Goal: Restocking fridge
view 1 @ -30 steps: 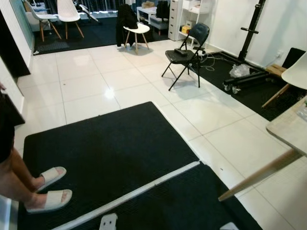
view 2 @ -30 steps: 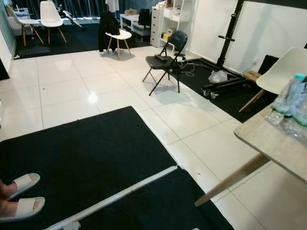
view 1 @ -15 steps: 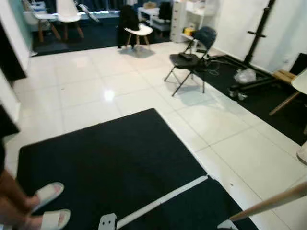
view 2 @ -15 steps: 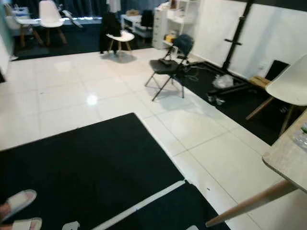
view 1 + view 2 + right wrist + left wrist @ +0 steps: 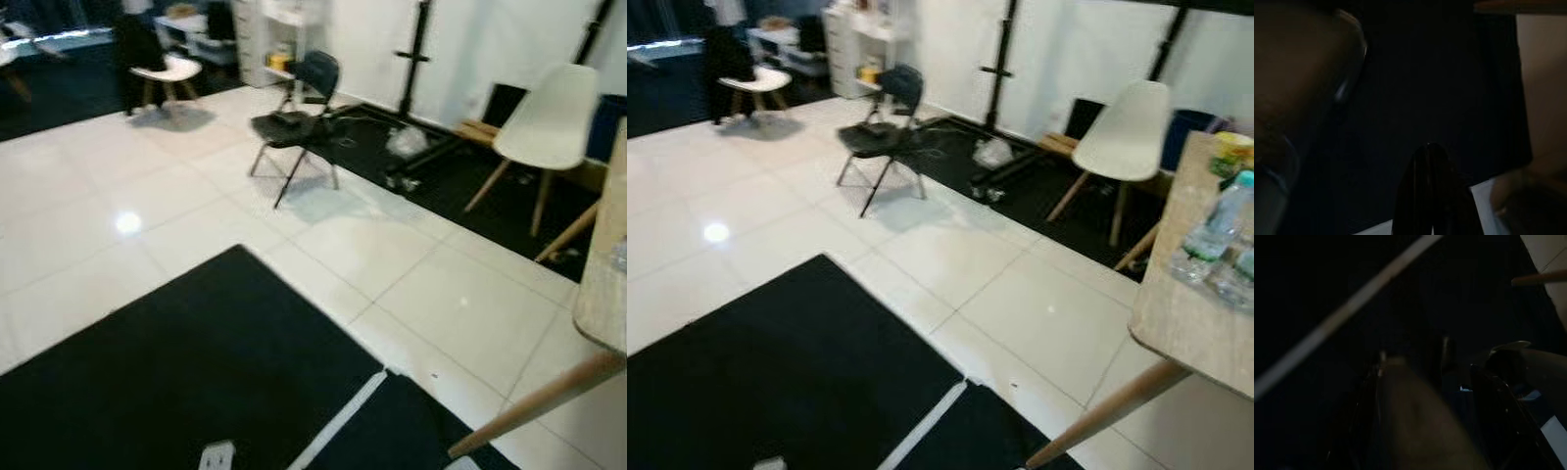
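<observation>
Camera swung right: wood-grain table (image 5: 1176, 323) with plastic bottles (image 5: 1215, 230) nearer; glossy tiles (image 5: 950, 245); pincers' state unreadable.

Home living space — white tiled floor (image 5: 88, 235), black mats (image 5: 167, 382), folding chair (image 5: 294, 122), wooden table (image 5: 1190, 304)

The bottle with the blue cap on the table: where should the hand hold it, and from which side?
Probably around the middle of the bottle, below the blue cap. It stands upright near the edge of the table, so coming level from that open edge looks easiest; other bottles stand close behind it.
</observation>
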{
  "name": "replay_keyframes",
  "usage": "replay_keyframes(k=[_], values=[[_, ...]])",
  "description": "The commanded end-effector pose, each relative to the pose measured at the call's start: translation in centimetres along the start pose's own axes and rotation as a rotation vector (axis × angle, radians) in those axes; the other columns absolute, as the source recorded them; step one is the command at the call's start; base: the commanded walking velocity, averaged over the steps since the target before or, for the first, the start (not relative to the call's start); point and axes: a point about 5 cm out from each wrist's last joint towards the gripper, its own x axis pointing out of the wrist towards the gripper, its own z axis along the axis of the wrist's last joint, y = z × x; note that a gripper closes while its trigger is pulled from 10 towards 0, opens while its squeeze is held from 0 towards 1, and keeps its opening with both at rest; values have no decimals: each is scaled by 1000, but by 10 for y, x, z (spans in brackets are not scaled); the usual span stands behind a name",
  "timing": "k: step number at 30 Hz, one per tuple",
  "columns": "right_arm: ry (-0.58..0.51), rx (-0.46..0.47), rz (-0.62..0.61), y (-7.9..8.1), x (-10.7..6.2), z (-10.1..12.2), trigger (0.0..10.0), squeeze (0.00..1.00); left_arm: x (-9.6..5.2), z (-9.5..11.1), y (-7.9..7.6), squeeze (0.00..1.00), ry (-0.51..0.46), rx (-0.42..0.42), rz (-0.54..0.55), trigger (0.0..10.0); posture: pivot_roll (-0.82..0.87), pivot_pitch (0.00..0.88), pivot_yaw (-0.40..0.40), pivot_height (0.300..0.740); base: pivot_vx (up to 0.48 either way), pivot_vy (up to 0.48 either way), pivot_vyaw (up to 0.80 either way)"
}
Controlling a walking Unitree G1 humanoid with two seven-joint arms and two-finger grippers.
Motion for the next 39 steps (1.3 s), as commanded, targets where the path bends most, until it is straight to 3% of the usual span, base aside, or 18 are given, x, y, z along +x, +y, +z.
replay_keyframes(k=[1, 8, 21, 39], values=[[12, 2, 0, -2, 0, -4, 10000, 0, 0, -5, -2, 0, 21, 6, -4, 10000, -99, 0, 19, 740, 394, 0, -738], [10, -4, -2, -3, -1, -2, 10000, 0, 0, -5, -2, 0, 23, 3, 5, 10000, -104, 0, 16, 740, 367, 0, -738], [23, -18, 0, -2, -1, -6, 10000, 0, 0, -6, -1, 0, 25, -12, 31, 10000, -108, 0, 14, 740, 0, 0, -737], [6, -29, -3, -4, 0, 10, 10000, 0, 1, 0, -1, 0, -1, -29, 30, 10000, -108, 0, 20, 740, 0, 0, -732]])
